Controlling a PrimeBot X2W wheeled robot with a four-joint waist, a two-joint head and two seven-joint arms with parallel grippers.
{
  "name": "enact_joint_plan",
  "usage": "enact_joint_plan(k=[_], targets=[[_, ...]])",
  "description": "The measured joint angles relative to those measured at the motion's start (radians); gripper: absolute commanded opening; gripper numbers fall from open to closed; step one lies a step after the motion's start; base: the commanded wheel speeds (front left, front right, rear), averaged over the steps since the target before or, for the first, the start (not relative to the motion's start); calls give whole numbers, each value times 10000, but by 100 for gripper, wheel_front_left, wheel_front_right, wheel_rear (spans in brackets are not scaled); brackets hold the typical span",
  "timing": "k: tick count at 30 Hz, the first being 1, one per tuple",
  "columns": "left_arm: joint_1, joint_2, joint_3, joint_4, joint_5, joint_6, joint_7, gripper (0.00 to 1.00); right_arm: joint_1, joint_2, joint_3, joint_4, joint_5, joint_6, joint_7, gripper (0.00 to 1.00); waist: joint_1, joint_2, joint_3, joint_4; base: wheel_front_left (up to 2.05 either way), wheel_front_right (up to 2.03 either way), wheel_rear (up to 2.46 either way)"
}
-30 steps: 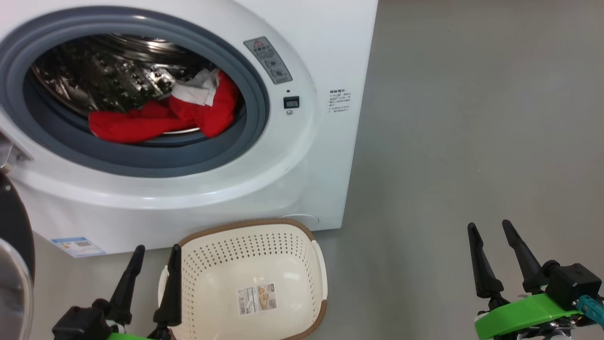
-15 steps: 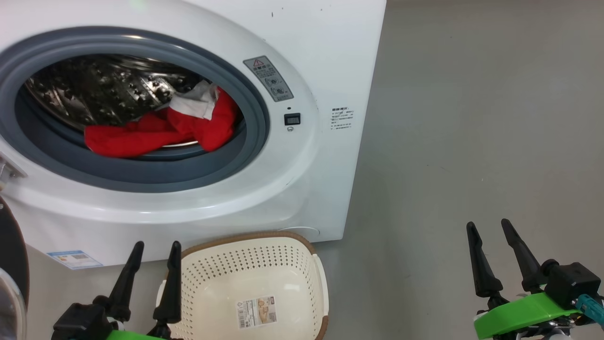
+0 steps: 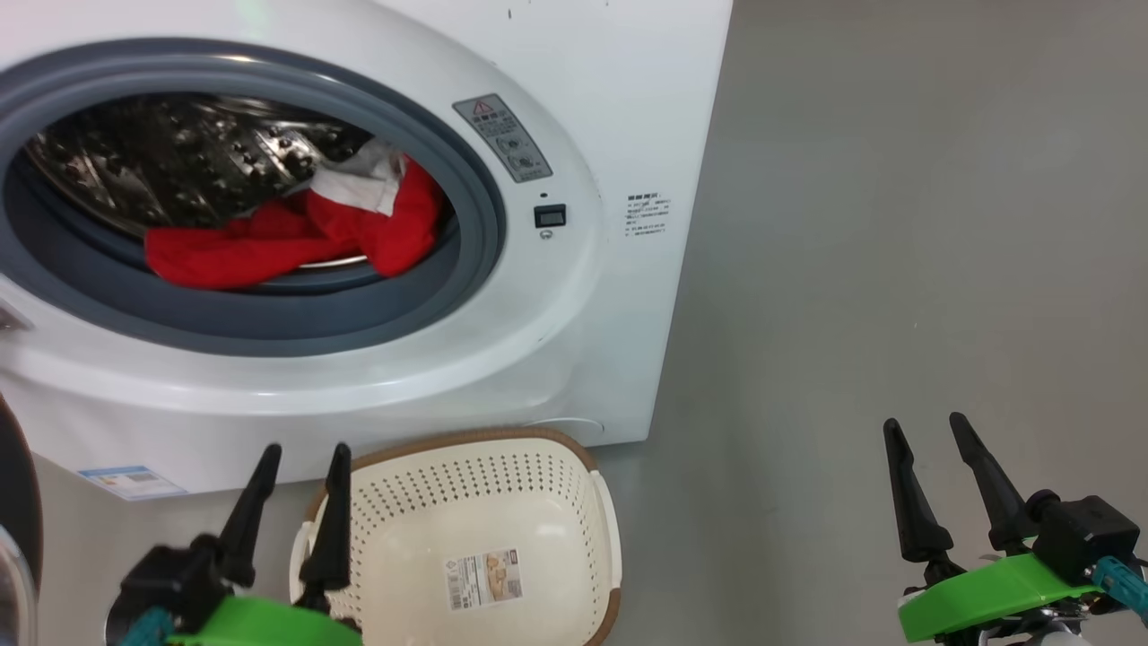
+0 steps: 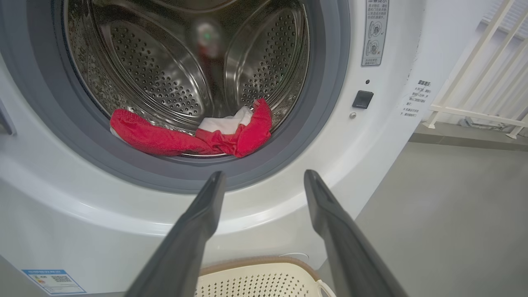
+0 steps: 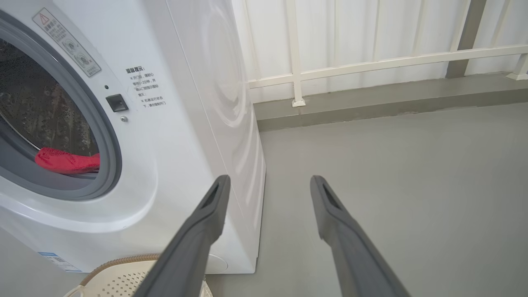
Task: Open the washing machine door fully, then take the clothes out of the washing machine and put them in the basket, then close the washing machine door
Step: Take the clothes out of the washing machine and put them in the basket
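Observation:
The white washing machine (image 3: 619, 108) stands with its mouth uncovered, and its door (image 3: 16, 529) hangs swung out at the far left edge of the head view. Red clothes (image 3: 269, 242) with a white piece lie at the front of the steel drum (image 4: 165, 78), also seen as clothes (image 4: 198, 138) in the left wrist view. The cream basket (image 3: 502, 475) stands on the floor below the opening, holding nothing but a paper label. My left gripper (image 3: 305, 453) is open beside the basket's left rim. My right gripper (image 3: 924, 426) is open over bare floor, far right.
Grey floor (image 3: 897, 224) stretches to the right of the machine. A white railing (image 5: 371, 64) and wall run behind it in the right wrist view. The basket's rim (image 5: 119, 264) shows at the bottom left of that view.
The head camera has shifted a little, so the machine sits slightly differently in the picture. My left arm has moved at about the same height beside the basket. The clothes have not moved.

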State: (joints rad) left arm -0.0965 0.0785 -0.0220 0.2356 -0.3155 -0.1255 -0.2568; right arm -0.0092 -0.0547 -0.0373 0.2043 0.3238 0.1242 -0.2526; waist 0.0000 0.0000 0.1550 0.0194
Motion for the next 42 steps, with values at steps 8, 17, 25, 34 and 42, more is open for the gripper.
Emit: enact_joint_plan(k=[8, 17, 25, 34, 42], targets=[[-2269, 59, -286, 2038, 10, 0, 0, 100, -418, 15, 148, -73, 2, 0, 0, 100, 0, 0, 616, -87, 0, 0, 0], [-6055, 500, -495, 5402, -230, 0, 0, 100, -1047, 23, 173, -184, 15, 0, -27, 100, 0, 0, 1717, -344, 0, 0, 0], [-8421, 1005, -1383, 7626, -548, 0, 6, 100, -1506, 40, 211, -245, 201, 0, -27, 100, 0, 0, 2685, -765, 0, 0, 0], [-9971, 1281, -2416, 9014, -1003, -59, 347, 100, -1840, 40, 339, -324, 460, 0, -27, 100, 0, 0, 3439, -1201, 0, 0, 0], [-10482, 1626, -3179, 9461, -1603, -59, 545, 100, -2025, 40, 449, -366, 537, 0, -27, 100, 0, 0, 3742, -1433, 0, 0, 0]])
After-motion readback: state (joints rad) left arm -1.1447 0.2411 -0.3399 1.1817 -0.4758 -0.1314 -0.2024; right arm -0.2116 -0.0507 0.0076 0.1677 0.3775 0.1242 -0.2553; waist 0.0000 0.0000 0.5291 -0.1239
